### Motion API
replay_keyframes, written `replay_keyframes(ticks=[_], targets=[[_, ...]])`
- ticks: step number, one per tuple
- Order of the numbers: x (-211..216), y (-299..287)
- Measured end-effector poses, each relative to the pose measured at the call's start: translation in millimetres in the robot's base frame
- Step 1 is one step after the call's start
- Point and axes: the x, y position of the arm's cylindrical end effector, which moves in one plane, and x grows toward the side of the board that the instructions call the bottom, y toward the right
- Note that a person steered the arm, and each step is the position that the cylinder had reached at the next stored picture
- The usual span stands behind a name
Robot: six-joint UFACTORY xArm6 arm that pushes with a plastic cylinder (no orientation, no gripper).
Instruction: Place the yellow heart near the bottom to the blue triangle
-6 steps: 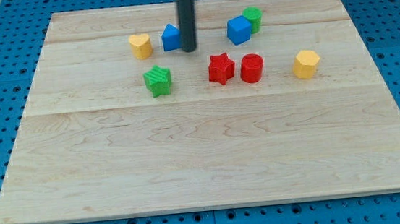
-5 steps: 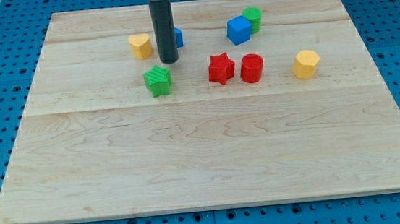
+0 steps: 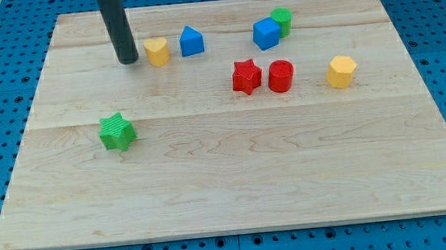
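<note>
The yellow heart [image 3: 157, 51] lies near the view's top, left of centre. The blue triangle [image 3: 191, 41] sits just to its right, a small gap between them. My tip [image 3: 127, 60] rests on the board just left of the yellow heart, close to it or barely touching. The dark rod rises from it to the view's top edge.
A green star [image 3: 117, 132] lies at the left middle of the wooden board [image 3: 236, 180]. A red star [image 3: 246, 77] and a red cylinder [image 3: 281, 76] sit at centre. A blue cube [image 3: 266, 34] and a green block [image 3: 282, 19] are at top right. A yellow hexagon [image 3: 341, 72] lies right.
My tip has swept left from right of the blue triangle to left of the yellow heart. The green star has shifted down and left, away from the group.
</note>
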Motion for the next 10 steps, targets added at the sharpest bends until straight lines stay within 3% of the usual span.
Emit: replay_keyframes(ticks=[1,3,4,6,8,10], targets=[[-11.0,36.3],[30.9,93.6],[-6.5,102.1],[46.1,82.3],[3.3,119.4],[35.9,103.0]])
